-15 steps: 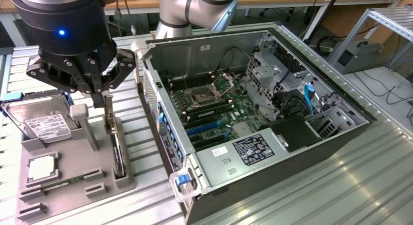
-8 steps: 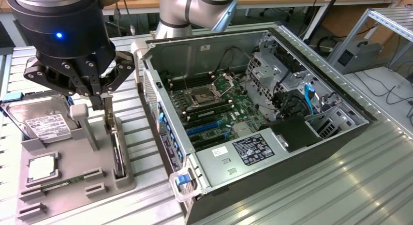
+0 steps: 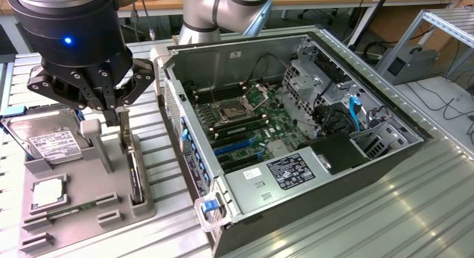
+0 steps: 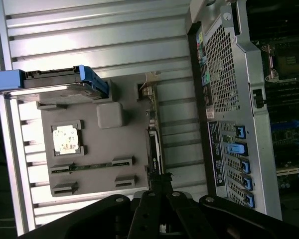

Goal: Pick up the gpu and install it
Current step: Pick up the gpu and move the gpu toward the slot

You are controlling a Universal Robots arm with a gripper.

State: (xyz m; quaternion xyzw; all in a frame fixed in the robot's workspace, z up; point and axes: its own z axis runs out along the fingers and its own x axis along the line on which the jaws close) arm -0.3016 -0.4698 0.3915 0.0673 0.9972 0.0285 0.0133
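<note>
Closed tight, the black gripper (image 3: pixel 121 116) (image 4: pixel 161 191) hangs over the gray holder tray (image 3: pixel 81 183) on the exterior view's left. Its two fingers are empty, above the gpu (image 3: pixel 135 169) (image 4: pixel 153 144). The gpu is thin and dark. It stands on its edge in a slot along the side of the tray nearest the computer case (image 3: pixel 245 197), with its pale metal strip at the far end.

On the far left side of the tray sits a silver hard drive (image 3: pixel 50 140) (image 4: pixel 50 82) with a white label, held in a blue frame. In front of it lies a small square chip (image 3: pixel 46 191) (image 4: pixel 66 139). Near the chip lies a slim green memory stick (image 3: pixel 70 209) (image 4: pixel 92 166).

Just beside the tray, to the right, lies the big computer case with its side open. Inside is the green motherboard (image 3: pixel 259 125) with blue slots (image 3: pixel 245 144). Further right, a blue cable (image 3: pixel 354 114) hangs in the case.

All of it rests on a shiny metal table (image 3: pixel 356 224) with long grooves.
</note>
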